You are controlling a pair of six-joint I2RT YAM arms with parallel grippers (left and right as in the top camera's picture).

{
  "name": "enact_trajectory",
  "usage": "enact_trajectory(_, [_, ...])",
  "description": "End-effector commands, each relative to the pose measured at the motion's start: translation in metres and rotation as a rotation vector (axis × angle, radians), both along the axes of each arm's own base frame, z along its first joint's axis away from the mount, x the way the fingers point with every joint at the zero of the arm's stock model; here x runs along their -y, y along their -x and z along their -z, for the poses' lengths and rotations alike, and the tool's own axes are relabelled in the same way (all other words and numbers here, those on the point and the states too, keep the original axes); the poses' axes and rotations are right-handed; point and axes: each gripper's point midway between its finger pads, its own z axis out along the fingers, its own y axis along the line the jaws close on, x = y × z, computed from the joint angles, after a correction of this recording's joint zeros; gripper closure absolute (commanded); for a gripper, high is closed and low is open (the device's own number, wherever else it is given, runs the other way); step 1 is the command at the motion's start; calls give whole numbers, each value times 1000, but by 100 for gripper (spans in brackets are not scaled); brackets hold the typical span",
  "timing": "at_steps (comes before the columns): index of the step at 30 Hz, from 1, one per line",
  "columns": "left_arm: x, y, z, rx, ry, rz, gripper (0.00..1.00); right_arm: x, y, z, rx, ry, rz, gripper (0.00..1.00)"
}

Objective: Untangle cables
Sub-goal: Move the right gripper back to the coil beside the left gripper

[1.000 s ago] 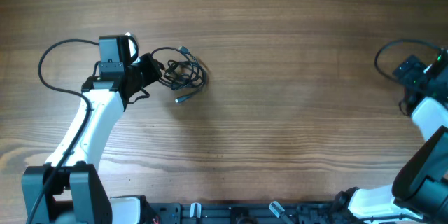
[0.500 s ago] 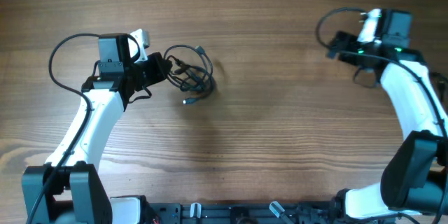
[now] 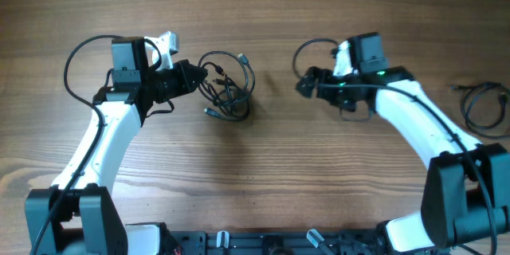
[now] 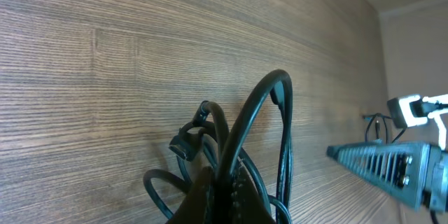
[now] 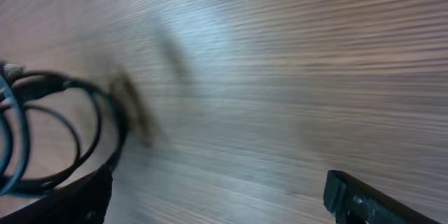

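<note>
No text, label, brand or number is legible.

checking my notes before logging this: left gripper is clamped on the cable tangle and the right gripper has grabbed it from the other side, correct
Not quite. The left gripper is clamped on the cable tangle, but the right gripper has not grabbed it: it hangs open to the right of the tangle, with bare table between them. The overhead view shows the gap.
</note>
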Motion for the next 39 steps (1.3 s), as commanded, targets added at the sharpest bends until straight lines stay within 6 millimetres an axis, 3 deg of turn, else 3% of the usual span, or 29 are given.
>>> enact_trajectory(1, [6,-3,-6,12,24,21,96,-35,9,-1,-33,-66,10,4])
enact_trajectory(3, [15,-1,-8,34,22,63,96,-65,11,-12,-12,-146,-26,15])
enact_trajectory(6, [36,7,-14,105,17,194,96,-107,14,-38,68,-286,-155,20])
enact_trajectory(8, [46,11,-14,133,6,249,96,-120,16,-47,79,-331,-172,23])
enact_trajectory(10, [53,13,-15,150,-3,279,96,-125,18,-48,64,-341,-161,31])
enact_trajectory(13, [56,15,-15,173,-19,308,96,-124,17,-45,72,-322,-151,33])
enact_trajectory(16, [56,15,-15,187,-29,321,96,-124,17,-45,70,-322,-148,45])
enact_trajectory(22, [59,17,-17,190,-8,339,96,-125,19,-44,40,-326,-127,56])
enact_trajectory(28, [61,19,-19,193,6,349,96,-129,14,-52,120,-337,-188,94])
enact_trajectory(32, [61,19,-19,193,5,348,96,-138,11,-65,185,-382,-243,96])
enact_trajectory(39, [61,19,-19,193,6,348,96,-147,20,-68,163,-415,-272,96])
